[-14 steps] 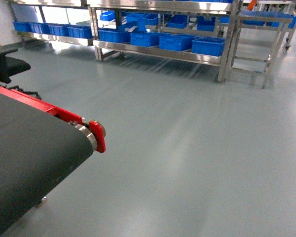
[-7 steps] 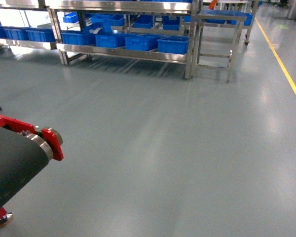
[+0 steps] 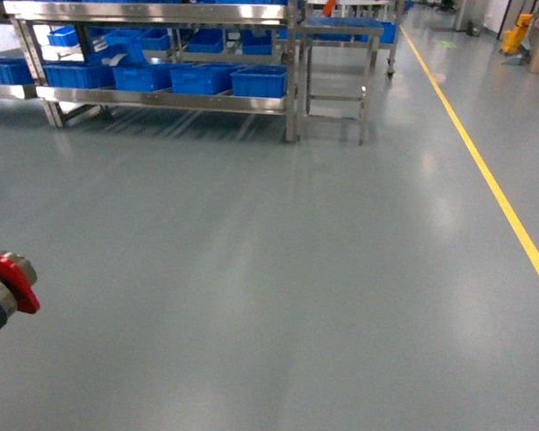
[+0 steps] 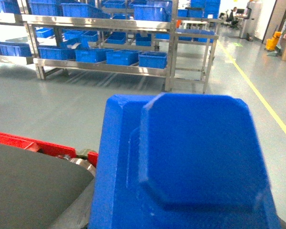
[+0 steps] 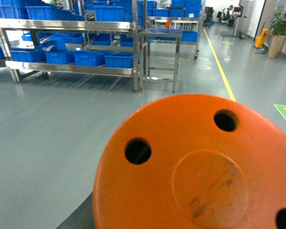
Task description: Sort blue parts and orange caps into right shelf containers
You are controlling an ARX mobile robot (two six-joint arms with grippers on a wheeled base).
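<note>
Shelving and conveyor (image 3: 0, 285) slide left in head view since earlier; only the conveyor's red end roller remains at left edge. Blue part (image 4: 190, 162) fills left wrist view, orange cap (image 5: 195, 167) fills right wrist view. Blue crates (image 3: 259, 83) sit on steel shelf (image 3: 162, 99). Both grippers' jaws partway closed.
</note>
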